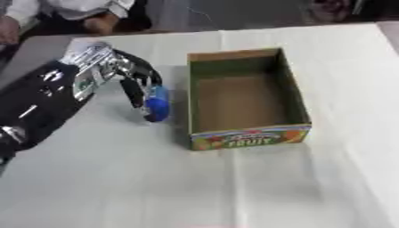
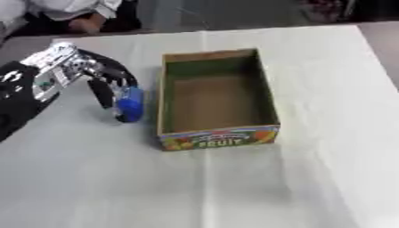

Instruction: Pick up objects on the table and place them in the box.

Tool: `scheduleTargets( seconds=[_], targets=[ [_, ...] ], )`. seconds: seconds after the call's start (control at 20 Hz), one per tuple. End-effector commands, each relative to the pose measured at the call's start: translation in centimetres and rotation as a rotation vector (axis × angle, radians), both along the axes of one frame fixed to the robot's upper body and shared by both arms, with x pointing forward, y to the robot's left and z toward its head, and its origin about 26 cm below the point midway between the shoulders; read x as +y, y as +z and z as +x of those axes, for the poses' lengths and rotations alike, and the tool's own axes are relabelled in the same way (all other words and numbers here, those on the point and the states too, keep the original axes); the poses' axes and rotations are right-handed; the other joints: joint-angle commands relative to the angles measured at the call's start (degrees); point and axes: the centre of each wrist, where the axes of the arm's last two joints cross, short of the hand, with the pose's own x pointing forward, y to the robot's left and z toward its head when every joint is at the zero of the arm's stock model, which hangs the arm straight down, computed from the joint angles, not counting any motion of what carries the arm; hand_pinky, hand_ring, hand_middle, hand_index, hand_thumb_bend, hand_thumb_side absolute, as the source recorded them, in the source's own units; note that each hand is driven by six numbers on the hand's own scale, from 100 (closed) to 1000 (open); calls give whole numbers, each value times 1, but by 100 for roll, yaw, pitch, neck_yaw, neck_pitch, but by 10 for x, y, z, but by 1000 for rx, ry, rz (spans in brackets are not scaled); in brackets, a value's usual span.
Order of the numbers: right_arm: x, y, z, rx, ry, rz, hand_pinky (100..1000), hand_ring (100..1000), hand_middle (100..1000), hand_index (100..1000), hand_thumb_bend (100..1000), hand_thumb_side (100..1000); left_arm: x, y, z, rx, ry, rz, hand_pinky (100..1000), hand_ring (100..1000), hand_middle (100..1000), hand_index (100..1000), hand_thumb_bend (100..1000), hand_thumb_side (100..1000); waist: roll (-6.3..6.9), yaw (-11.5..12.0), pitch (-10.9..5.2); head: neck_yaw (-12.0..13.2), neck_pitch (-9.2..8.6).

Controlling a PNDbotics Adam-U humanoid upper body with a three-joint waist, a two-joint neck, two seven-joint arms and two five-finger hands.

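Item: small blue rounded object, just left of open cardboard fruit box, on white-covered table.
Left robot hand: fingers curled round blue object, long axis roughly parallel to box's left wall.
Box lies immediately right of hand; interior empty.
Right robot hand: not visible.

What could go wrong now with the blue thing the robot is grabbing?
The left hand curls its fingers round the blue object, which sits close beside the box. It might slip out as it is lifted. It could also bump the near wall instead of clearing it, perhaps nudging the box along the table.
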Motion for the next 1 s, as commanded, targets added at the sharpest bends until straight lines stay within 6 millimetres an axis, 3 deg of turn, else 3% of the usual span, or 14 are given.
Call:
scheduleTargets(
  seconds=[0.05, 0.4, 0.45, 0.5, 0.55, 0.6, 0.65, 0.7, 0.75, 0.8, 1.0],
  targets=[
    [-1, 10, -1, -30, 5, -12, 228, 512, 503, 601, 100, 885, 4, 7, 1, -18, 0, 19, 779, 793, 843, 943, 696, 453, -7, -9, -64, 25, -13],
    [-1, 11, -1, -32, 7, -9, 229, 512, 502, 601, 100, 885, 6, -2, 1, -14, 7, 19, 734, 722, 798, 925, 677, 435, -10, -19, -62, 52, -2],
    [-1, 11, -1, -32, 7, -9, 229, 512, 502, 601, 100, 885, 7, -3, 1, -17, 8, 19, 689, 670, 764, 902, 625, 441, -11, -20, -62, 52, -3],
    [-1, 11, -1, -32, 7, -9, 229, 512, 502, 601, 100, 885, 7, -3, 1, -28, 11, 17, 500, 579, 697, 843, 463, 469, -12, -19, -61, 51, -3],
    [-1, 11, -1, -32, 7, -9, 229, 512, 502, 601, 100, 885, 7, -3, 1, -44, 17, 13, 590, 618, 729, 869, 527, 453, -13, -19, -61, 51, -3],
    [-1, 11, -1, -32, 6, -9, 229, 512, 502, 601, 100, 885, 8, -2, 1, -72, 28, 1, 140, 349, 469, 636, 186, 645, -14, -16, -61, 50, 1],
    [-1, 11, -1, -32, 6, -9, 229, 512, 502, 601, 100, 885, 8, -2, 1, -108, 41, -14, 213, 405, 515, 684, 279, 588, -15, -15, -59, 51, 2],
    [-1, 11, -1, -32, 6, -9, 229, 512, 502, 601, 100, 885, 7, 1, 1, -162, 48, -36, 100, 104, 256, 454, 100, 773, -16, -11, -59, 51, 8],
    [-1, 11, -1, -32, 5, -9, 229, 512, 502, 601, 100, 885, 6, 2, 1, -224, 47, -57, 100, 100, 148, 384, 100, 774, -16, -11, -57, 52, 10],
    [-1, 11, -1, -32, 5, -9, 229, 512, 502, 601, 100, 885, 4, 4, 0, -289, 37, -73, 100, 100, 100, 360, 100, 774, -17, -11, -56, 51, 12],
    [-1, 10, -2, -32, 3, -10, 228, 512, 502, 601, 100, 885, 2, 7, -3, -427, -4, -83, 100, 100, 100, 310, 100, 762, -16, -7, -55, 50, 25]
  ],
)
